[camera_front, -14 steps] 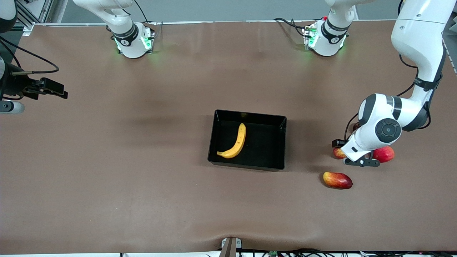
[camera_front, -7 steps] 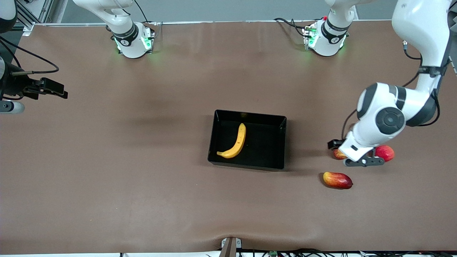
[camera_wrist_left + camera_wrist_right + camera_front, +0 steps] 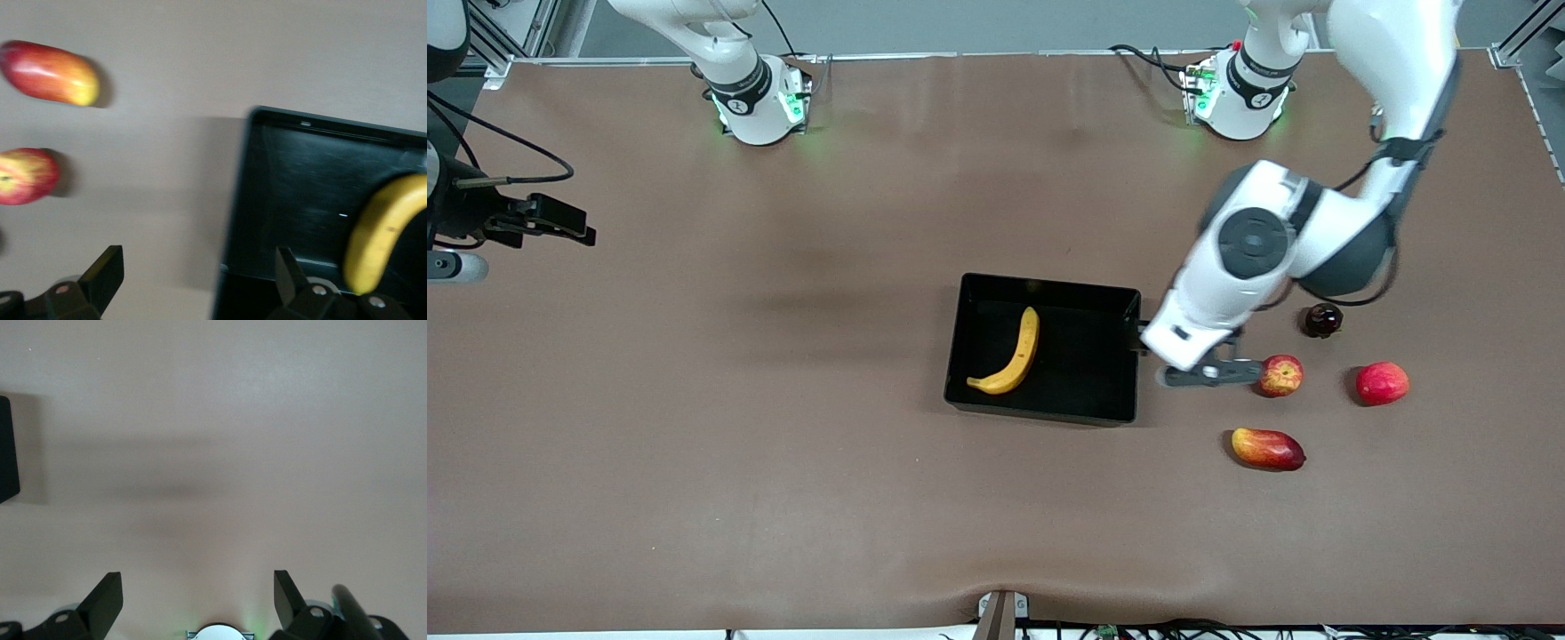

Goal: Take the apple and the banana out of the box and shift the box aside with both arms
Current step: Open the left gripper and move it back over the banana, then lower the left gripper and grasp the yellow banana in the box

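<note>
The mottled red-yellow apple (image 3: 1280, 374) already lies on the brown desk (image 3: 783, 462), out of the glossy black tray-like box (image 3: 1125, 356). The curved yellow banana (image 3: 1014, 354) is still inside. The left end effector (image 3: 1208, 375), released and empty, is over the box's wall; next it likely must grasp the banana. The right end effector (image 3: 193, 600) waits released near its desk end.

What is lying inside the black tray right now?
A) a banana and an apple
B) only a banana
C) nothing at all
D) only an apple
B: the banana is the only thing in the box; the apple sits out on the table, toward the left arm's end.
</note>
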Controlling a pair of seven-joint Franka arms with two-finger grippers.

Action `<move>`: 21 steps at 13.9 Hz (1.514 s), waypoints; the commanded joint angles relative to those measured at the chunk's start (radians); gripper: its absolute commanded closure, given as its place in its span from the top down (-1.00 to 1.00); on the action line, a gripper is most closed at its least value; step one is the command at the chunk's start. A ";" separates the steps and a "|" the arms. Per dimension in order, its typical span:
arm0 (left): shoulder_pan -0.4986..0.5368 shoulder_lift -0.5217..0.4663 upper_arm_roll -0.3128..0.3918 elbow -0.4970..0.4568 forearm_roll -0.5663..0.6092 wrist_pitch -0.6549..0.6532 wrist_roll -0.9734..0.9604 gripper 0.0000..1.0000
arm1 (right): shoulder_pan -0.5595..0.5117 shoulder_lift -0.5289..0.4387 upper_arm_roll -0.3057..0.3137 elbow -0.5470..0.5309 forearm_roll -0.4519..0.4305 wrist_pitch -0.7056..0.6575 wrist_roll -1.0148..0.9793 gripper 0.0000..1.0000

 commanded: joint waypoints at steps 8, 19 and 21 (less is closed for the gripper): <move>-0.404 0.294 0.174 0.277 0.045 0.076 -0.156 1.00 | -0.002 -0.010 0.000 -0.007 0.016 -0.005 0.013 1.00; -0.412 0.391 0.179 0.277 0.034 0.244 -0.102 1.00 | -0.002 -0.010 0.000 -0.009 0.016 -0.005 0.013 1.00; -0.412 0.408 0.179 0.277 0.034 0.288 -0.108 1.00 | -0.002 -0.010 0.000 -0.009 0.017 -0.005 0.013 1.00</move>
